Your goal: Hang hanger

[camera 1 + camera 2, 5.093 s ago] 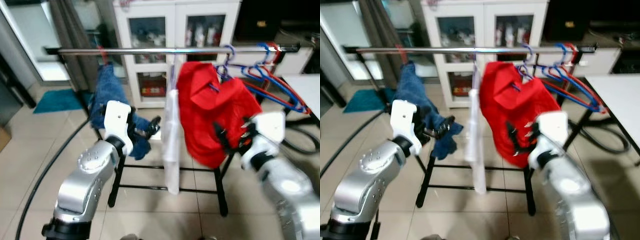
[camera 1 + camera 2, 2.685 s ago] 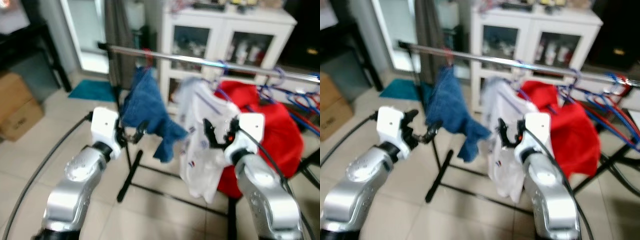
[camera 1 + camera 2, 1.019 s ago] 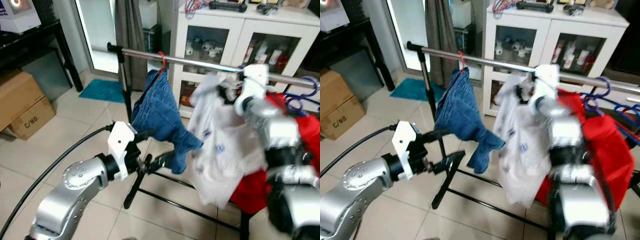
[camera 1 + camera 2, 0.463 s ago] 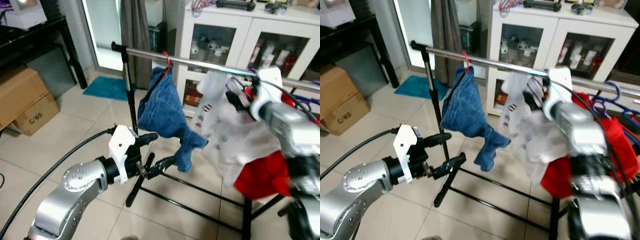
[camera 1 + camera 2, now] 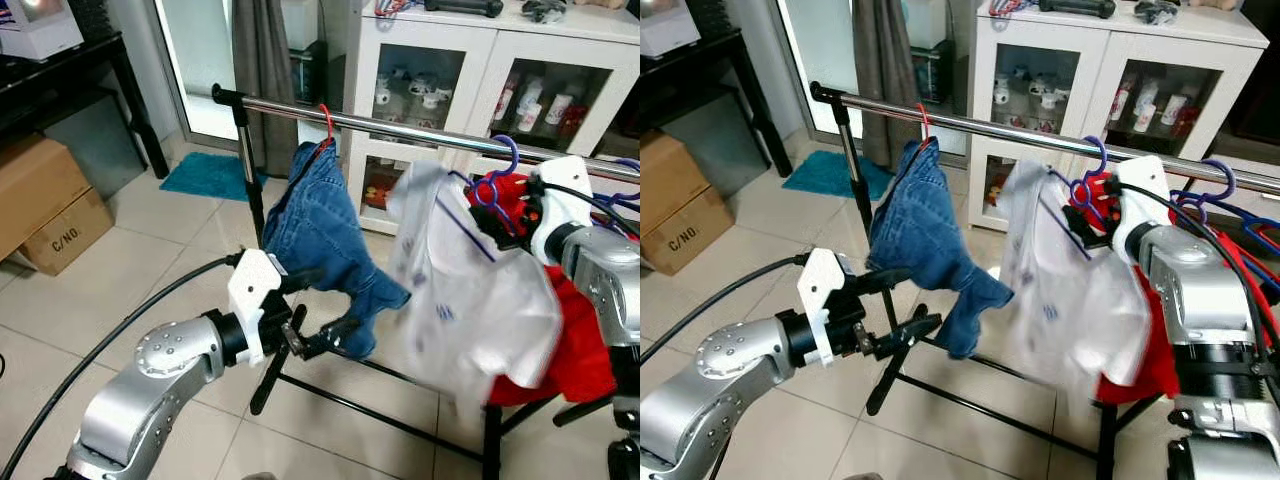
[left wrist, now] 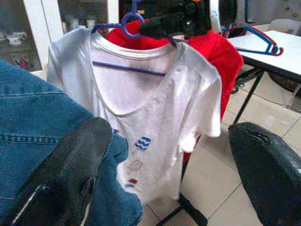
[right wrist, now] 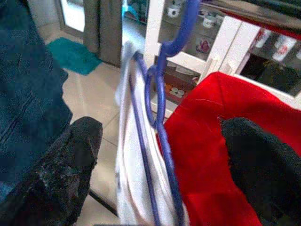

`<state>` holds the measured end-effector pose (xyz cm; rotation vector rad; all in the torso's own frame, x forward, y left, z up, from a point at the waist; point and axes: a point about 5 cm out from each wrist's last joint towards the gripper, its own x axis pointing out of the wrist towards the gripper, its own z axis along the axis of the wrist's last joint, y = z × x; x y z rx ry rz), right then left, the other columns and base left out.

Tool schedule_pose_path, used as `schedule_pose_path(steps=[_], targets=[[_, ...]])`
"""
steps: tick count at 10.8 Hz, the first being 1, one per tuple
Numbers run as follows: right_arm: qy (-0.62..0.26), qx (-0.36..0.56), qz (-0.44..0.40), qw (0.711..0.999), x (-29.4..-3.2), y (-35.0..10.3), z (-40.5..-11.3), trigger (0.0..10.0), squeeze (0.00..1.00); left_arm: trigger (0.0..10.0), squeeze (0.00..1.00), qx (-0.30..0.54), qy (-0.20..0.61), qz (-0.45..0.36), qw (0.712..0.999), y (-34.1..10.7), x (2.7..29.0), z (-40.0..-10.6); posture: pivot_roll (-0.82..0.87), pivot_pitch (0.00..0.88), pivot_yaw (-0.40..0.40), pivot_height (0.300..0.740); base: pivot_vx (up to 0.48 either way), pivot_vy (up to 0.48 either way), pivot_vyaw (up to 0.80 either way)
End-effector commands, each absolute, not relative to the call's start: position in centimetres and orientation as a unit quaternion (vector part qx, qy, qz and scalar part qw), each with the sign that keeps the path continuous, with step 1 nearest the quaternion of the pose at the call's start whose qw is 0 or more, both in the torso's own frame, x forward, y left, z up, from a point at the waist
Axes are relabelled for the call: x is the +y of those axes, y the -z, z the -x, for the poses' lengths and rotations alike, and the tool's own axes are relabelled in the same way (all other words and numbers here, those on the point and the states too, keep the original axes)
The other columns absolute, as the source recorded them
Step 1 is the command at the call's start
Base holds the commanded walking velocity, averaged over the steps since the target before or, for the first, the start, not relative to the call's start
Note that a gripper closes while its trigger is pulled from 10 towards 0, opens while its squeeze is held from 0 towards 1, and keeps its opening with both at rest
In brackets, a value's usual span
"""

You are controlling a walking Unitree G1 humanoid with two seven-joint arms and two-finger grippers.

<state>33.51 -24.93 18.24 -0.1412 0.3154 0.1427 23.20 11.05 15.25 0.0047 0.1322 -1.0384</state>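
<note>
A blue hanger carries a white T-shirt. Its hook is level with the chrome rail; I cannot tell if it rests on the rail. My right gripper is at the hanger's neck, open, with a finger on each side and not touching it. Blue jeans hang on a red hanger to the left, and a red garment hangs behind the shirt. My left gripper is held open beside the lower part of the jeans, holding nothing.
A white glass-door cabinet stands behind the rack. Cardboard boxes and a teal mat lie to the left. A black cable runs across the floor tiles. Spare blue and red hangers hang on the rail's right end. The rack's black foot bar is low ahead.
The white shirt hangs much as it did a moment ago, still swinging. My right gripper has risen slightly to just below rail height. The left arm has barely moved.
</note>
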Motion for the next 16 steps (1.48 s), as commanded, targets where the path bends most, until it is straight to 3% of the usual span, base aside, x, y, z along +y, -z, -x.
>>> schedule_pose_path(steps=[1,3,4,5,16], targets=[[-0.068,0.138,0.054,0.987,-24.8,-18.9,-34.2,10.0,0.0,10.0,1.0,0.059,0.502,-0.005,0.863,-15.3,11.0,-23.2,0.12,0.0,0.047,0.74,0.0,0.0,0.0],[-0.073,0.121,0.036,0.989,-24.0,-18.9,-36.3,10.0,0.0,10.0,1.0,0.061,0.503,-0.007,0.862,-15.3,11.1,-23.4,0.13,0.0,0.045,0.74,0.0,0.0,0.0],[-0.079,0.134,0.041,0.987,-23.7,-18.6,-37.0,3.6,0.0,10.0,1.0,0.062,0.503,-0.008,0.862,-15.3,11.1,-23.4,0.13,0.0,0.041,0.74,0.0,0.0,0.0],[-0.086,0.154,0.041,0.984,-23.4,-18.4,-37.7,0.0,0.0,10.0,1.0,0.062,0.5,-0.008,0.864,-15.3,11.2,-23.4,0.14,0.0,0.027,0.74,0.0,0.0,0.0],[-0.133,0.187,0.059,0.971,-24.9,-18.3,-38.2,0.0,0.0,10.0,1.0,0.047,0.499,-0.006,0.865,-15.2,10.5,-24.5,0.12,0.0,0.024,0.74,0.0,0.0,0.0]])
